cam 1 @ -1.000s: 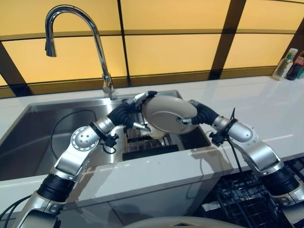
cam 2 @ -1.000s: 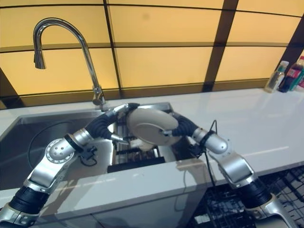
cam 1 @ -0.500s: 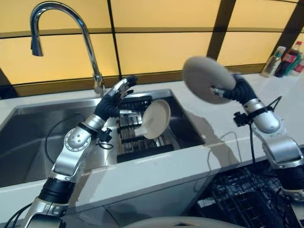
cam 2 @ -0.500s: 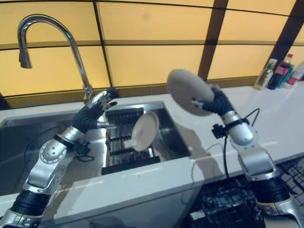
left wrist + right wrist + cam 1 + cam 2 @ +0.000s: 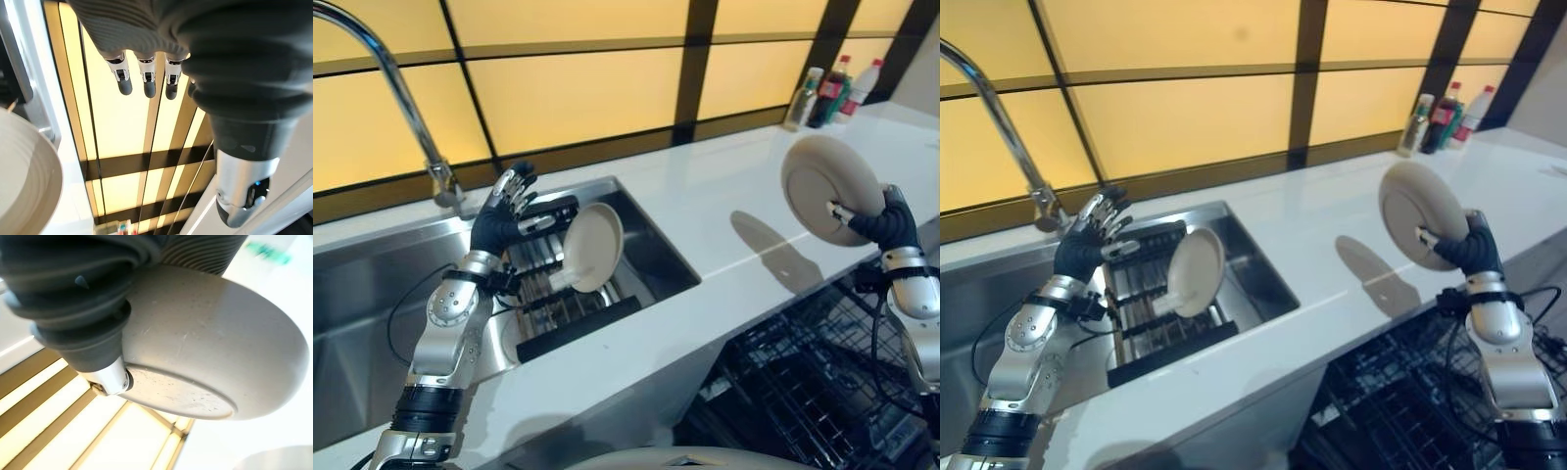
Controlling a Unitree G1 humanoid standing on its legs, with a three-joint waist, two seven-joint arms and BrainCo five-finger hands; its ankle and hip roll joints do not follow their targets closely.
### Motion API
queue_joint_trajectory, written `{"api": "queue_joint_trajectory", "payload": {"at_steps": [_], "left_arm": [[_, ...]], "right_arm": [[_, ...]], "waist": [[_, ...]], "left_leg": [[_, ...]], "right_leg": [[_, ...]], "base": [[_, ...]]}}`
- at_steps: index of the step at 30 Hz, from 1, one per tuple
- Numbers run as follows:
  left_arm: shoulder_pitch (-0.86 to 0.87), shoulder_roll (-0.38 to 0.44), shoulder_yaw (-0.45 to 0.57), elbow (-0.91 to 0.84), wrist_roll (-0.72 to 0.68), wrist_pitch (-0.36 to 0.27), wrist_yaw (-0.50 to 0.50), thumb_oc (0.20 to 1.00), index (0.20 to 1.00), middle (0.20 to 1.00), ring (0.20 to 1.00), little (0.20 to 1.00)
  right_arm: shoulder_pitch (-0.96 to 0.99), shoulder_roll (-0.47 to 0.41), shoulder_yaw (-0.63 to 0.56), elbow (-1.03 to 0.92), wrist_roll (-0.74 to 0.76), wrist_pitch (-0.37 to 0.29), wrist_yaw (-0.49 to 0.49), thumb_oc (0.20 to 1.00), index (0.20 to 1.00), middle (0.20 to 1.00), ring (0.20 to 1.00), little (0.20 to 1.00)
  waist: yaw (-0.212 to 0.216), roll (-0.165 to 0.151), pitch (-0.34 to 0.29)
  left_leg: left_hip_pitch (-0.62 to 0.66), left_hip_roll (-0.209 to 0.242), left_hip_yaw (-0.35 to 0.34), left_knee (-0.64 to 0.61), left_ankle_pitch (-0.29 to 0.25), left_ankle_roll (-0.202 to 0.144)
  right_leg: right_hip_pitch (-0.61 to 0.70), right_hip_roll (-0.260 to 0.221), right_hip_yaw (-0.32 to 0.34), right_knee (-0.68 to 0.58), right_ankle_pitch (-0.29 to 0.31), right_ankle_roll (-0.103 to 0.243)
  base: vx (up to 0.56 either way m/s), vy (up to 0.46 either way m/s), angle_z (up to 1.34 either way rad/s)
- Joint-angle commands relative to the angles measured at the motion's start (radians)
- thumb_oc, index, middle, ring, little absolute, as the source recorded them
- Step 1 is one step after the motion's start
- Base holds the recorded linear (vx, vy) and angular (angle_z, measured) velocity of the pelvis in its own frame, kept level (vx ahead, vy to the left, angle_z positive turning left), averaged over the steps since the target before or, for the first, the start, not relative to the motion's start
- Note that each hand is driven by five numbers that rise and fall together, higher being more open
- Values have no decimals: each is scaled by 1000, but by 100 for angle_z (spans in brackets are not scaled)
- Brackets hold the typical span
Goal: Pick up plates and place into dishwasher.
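Now right hand (image 5: 886, 220) raised over the white desk (image 5: 724, 211), fingers and thumb clamped on the rim of a grey plate (image 5: 827, 201), held on edge and tilted, its underside toward the head camera. Plate hanging in the air above the desk's front edge, near the open dishwasher rack (image 5: 813, 392) of dark wire below. Seen close in the right wrist view: thumb pressed against the plate's speckled base (image 5: 195, 377).

Left hand (image 5: 501, 211) up over the steel sink (image 5: 372, 294), fingers (image 5: 146, 81) straight and spread apart, holding nothing. Just beside it, second pale plate (image 5: 592, 247) standing on edge in the black drying rack (image 5: 558, 308) inside the sink, not touching the hand. Curved chrome faucet (image 5: 406, 103) behind the sink. Several bottles (image 5: 827, 93) grouped at the far right corner of the desk against the yellow panelled wall (image 5: 578, 88).
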Motion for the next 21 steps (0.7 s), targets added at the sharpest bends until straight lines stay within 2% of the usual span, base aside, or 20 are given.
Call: {"api": "queue_joint_trajectory", "payload": {"at_steps": [1, 9, 10, 13, 21], "left_arm": [[-34, 1, 60, 34, -14, -23, 9, 1000, 1000, 1000, 1000, 1000], [-35, 0, 71, 51, 2, -16, 14, 1000, 1000, 1000, 1000, 1000], [-32, -1, 71, 51, 2, -15, 15, 1000, 1000, 1000, 1000, 1000], [-22, -3, 76, 54, 14, -6, 17, 1000, 1000, 1000, 1000, 1000], [27, 6, 111, 54, 24, 11, 28, 1000, 1000, 1000, 1000, 1000]], "right_arm": [[-49, -31, -117, -2, -11, -39, -34, 200, 200, 200, 200, 200], [2, -14, -127, 53, 3, -27, -7, 200, 200, 200, 200, 200], [9, -10, -128, 60, -1, -26, -6, 200, 200, 200, 200, 200], [25, -9, -130, 72, -14, -10, 16, 200, 200, 200, 200, 200], [91, -2, -158, 114, -99, 13, 19, 200, 200, 200, 200, 200]], "waist": [[-27, 26, 30], [-66, 25, 56], [-67, 32, 56], [-77, 30, 65], [-93, 31, 88]], "left_leg": [[-20, -80, -15, 10, -98, 142], [-23, -87, 23, 75, -140, 168], [-16, -88, 10, 83, -165, 174], [-17, -87, 19, 108, -181, 179], [-30, -82, 44, 151, -200, 186]], "right_leg": [[55, 49, -64, 6, -128, 7], [15, 43, -20, 45, -116, 15], [19, 42, -17, 46, -131, 23], [15, 41, -8, 49, -127, 26], [-8, 35, 1, 65, -117, 33]], "base": [[9, -35, -23], [20, -46, -23], [93, 0, -24], [60, -34, -25], [26, -56, -8]]}}
